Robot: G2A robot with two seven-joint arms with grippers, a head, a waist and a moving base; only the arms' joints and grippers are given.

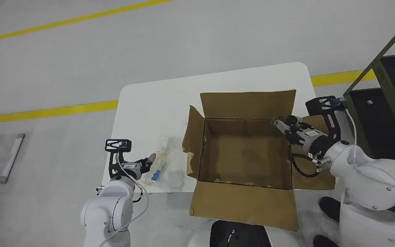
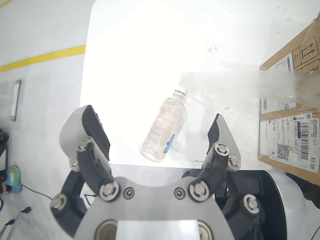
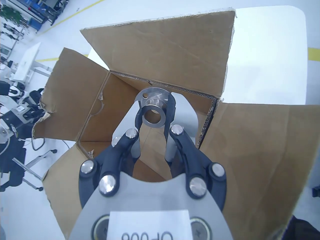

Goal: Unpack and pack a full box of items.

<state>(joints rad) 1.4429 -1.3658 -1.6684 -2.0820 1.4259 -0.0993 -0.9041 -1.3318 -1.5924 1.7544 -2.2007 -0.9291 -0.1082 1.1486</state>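
An open cardboard box point(image 1: 247, 157) stands on the white table point(image 1: 154, 105), flaps spread, its brown floor bare where it shows. My right gripper point(image 3: 153, 112) hangs over the box's right rim point(image 1: 285, 125), shut on a metal flanged ring point(image 3: 153, 107). Left of the box a clear plastic water bottle point(image 2: 165, 132) lies on its side near the table's front edge point(image 1: 162, 162). My left gripper point(image 2: 155, 128) stands open just above and short of the bottle point(image 1: 141, 165), one finger on either side of it, not touching.
A box wall with shipping labels point(image 2: 290, 126) stands to the bottle's right. A dark green frame point(image 1: 370, 86) rises at the table's right end. Bare tabletop stretches behind the bottle. A second table and equipment stand beyond the box point(image 3: 25, 61).
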